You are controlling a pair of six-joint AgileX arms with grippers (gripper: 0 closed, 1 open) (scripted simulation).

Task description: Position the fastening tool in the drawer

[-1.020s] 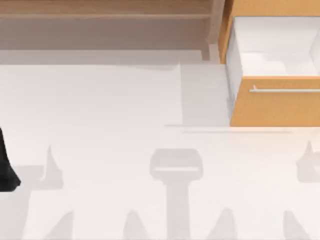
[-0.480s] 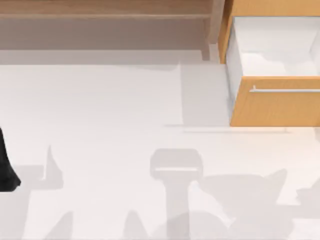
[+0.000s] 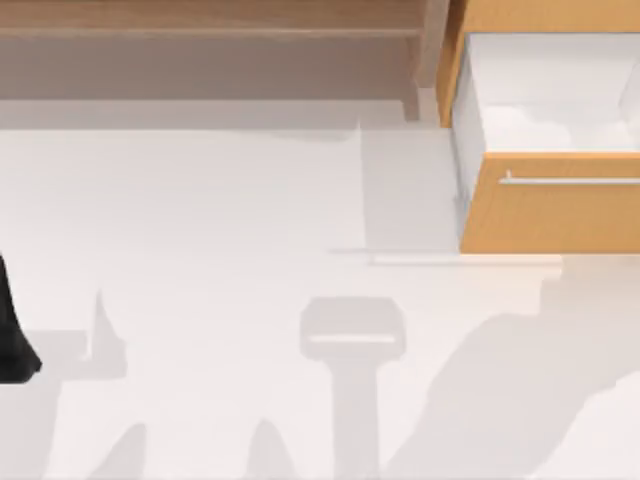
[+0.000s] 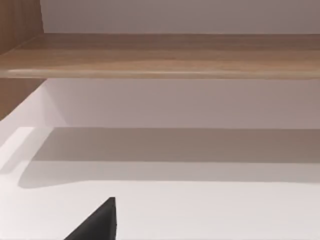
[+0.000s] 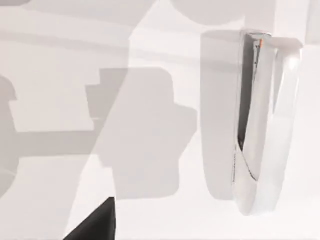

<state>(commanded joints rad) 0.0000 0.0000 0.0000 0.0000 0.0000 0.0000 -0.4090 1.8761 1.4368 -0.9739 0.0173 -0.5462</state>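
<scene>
Near edge of the white table [image 3: 200,220]: broad grey shadows lie across the surface, heaviest toward the right corner in the top view.

Left arm [image 3: 12,330]: a black part of it sits at the table's left edge, parked. A dark tip of the left gripper [image 4: 97,222] shows in the left wrist view; whether its fingers are spread or closed cannot be told.

Right gripper [image 5: 95,222]: a dark tip of it shows in the right wrist view above the white surface; how far its fingers are parted cannot be told, and nothing is seen in its hold.

Stapler [image 5: 260,120]: shiny silver, long and narrow, lying on the white surface in the right wrist view, apart from the dark tip.

Drawer [image 3: 550,205]: far right of the table, pulled open, orange-brown front with a thin silver handle [image 3: 570,181] across it. White inside [image 3: 550,100].

Wooden shelf [image 3: 210,20]: runs along the far side, left of the drawer.
</scene>
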